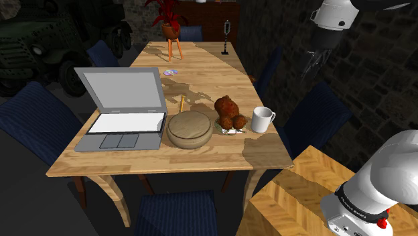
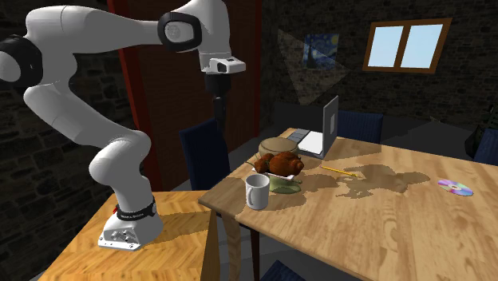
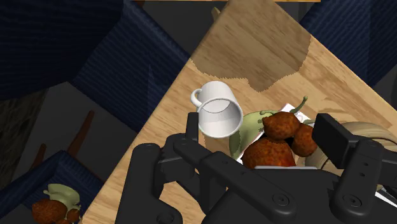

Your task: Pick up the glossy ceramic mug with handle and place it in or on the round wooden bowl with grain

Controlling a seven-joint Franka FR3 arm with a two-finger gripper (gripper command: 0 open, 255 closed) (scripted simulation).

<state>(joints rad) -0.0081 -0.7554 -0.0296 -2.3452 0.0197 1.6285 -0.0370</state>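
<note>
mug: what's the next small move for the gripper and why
Probably lower the open gripper toward the white mug, lining it up over the rim. The gripper hangs high beside the table, holding nothing, and the mug stands upright, apart from the wooden bowl.

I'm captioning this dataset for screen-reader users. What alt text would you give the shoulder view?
A white mug stands upright near the edge of a wooden table, in a row with a brown lumpy figure, a round wooden bowl and an open laptop. The black gripper hangs open in the air, up and right of the mug.
</note>
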